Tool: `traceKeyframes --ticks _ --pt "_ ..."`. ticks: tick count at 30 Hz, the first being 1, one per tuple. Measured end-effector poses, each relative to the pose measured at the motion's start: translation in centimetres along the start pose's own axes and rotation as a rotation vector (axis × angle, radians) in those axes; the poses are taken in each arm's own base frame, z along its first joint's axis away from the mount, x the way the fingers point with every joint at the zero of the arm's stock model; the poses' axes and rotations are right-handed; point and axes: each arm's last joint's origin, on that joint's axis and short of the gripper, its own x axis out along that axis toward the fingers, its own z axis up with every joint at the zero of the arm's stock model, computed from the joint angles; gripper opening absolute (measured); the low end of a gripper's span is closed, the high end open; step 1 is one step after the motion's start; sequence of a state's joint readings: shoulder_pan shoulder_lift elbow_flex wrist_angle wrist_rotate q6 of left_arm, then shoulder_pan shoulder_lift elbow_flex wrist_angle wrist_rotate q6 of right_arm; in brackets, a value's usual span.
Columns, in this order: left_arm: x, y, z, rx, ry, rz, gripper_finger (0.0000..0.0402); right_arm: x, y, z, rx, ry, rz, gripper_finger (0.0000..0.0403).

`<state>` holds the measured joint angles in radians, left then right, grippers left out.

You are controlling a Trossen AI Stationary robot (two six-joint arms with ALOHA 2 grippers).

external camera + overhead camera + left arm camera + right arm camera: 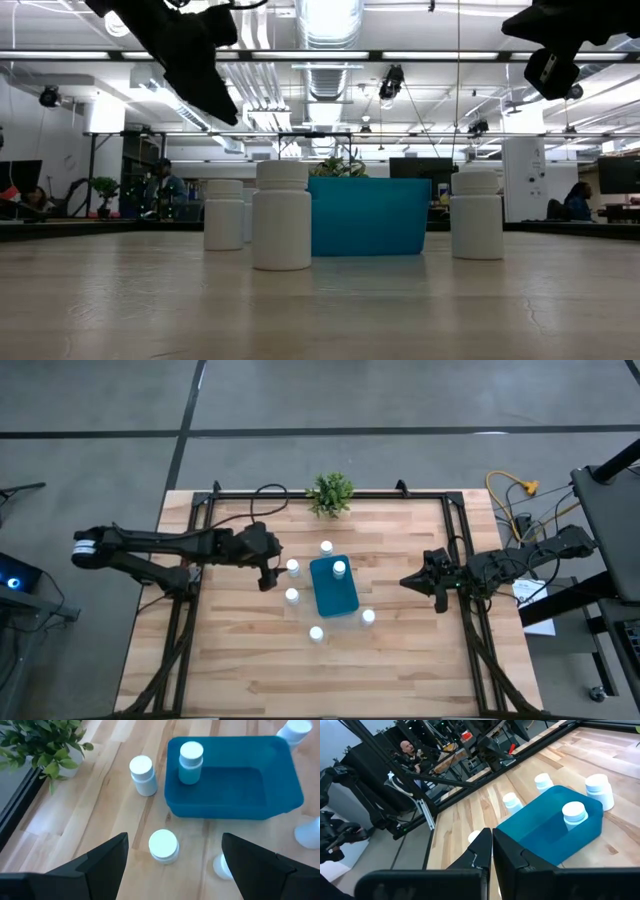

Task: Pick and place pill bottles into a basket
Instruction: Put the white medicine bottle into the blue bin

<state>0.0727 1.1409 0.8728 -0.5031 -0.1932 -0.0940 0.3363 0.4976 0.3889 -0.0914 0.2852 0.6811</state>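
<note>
Wooden table (400, 650): one bottle (339, 568) inside basket (333, 598), five outside.

I see the teal-blue basket (333, 592) mid-table, one white capped pill bottle (339, 569) upright inside its far end. Five other pill bottles stand upright around the basket, outside it, none touching it.
</note>
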Motion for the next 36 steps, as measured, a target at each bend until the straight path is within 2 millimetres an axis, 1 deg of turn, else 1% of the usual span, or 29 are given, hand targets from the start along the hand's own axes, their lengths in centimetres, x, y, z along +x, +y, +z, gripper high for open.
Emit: traceKeyframes --ticks 3,7,14,18,22,27,32,36 --pt "0.5 -0.1 0.2 0.018 0.011 0.004 0.0303 0.0 0.0 0.0 -0.004 0.001 0.000 0.0008" --pt "1.2 0.0 0.4 0.084 0.035 0.030 0.0303 0.0 0.0 0.0 -0.007 0.004 0.004 0.0008" --pt "2.5 0.6 0.4 0.072 0.081 0.056 0.0303 0.0 0.0 0.0 -0.007 0.006 0.007 0.0008" --pt "3.1 0.7 0.3 0.049 0.112 0.026 0.0303 0.0 0.0 0.0 -0.007 0.006 0.007 0.0008" --pt "3.1 0.7 1.0 0.017 0.106 -0.050 0.0303 0.0 0.0 0.0 -0.003 0.014 0.017 0.0008" --pt "2.3 1.6 2.0 0.025 0.095 -0.068 0.0303 0.0 0.1 0.0 -0.003 0.015 0.019 0.0008" --pt "1.8 2.9 2.1 0.024 0.147 -0.123 0.0303 0.0 0.1 0.0 -0.001 0.012 0.021 0.0008" --pt "1.9 3.7 2.2 0.023 0.170 -0.141 0.0303 0.0 0.1 0.0 0.001 0.010 0.023 0.0008"
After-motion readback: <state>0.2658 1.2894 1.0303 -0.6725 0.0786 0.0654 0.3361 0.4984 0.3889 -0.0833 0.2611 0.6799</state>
